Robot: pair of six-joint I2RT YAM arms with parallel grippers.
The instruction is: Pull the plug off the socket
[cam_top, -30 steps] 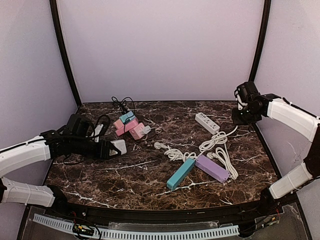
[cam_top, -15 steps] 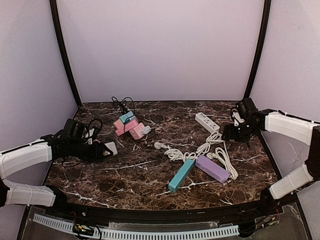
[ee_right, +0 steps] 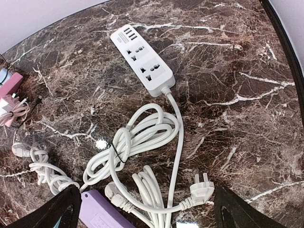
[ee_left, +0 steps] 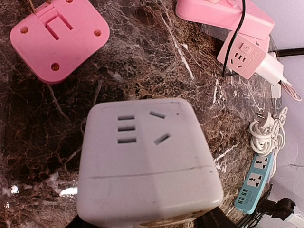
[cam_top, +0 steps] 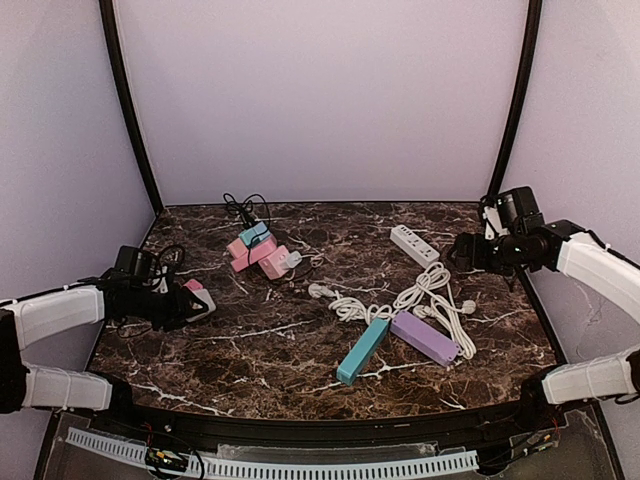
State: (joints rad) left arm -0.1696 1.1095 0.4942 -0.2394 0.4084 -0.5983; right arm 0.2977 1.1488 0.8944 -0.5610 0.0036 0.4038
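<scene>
Plug (ee_right: 202,187) lies loose on table (ee_right: 247,57), cord runs to white strip (ee_right: 142,61). R gripper (ee_right: 147,206) jaws wide apart, empty. L gripper (cam_top: 198,300) approx half closed, clamping cube socket (ee_left: 147,161).

Left gripper (ee_left: 145,220): fingers (ee_left: 219,222) showing only as dark slivers below the white cube socket (ee_left: 147,161), which is covering the rest.
Pink square adapter (ee_left: 59,38): running off the top edge.
Pink sockets (ee_left: 228,19): being clipped by the top edge.
Right arm (ee_left: 280,209): being cut at the lower right corner.
Right gripper (ee_right: 145,213): fingertips (ee_right: 50,213) alone entering at the bottom corners.
Purple power strip (ee_right: 102,216): being cut off by the bottom edge.
</scene>
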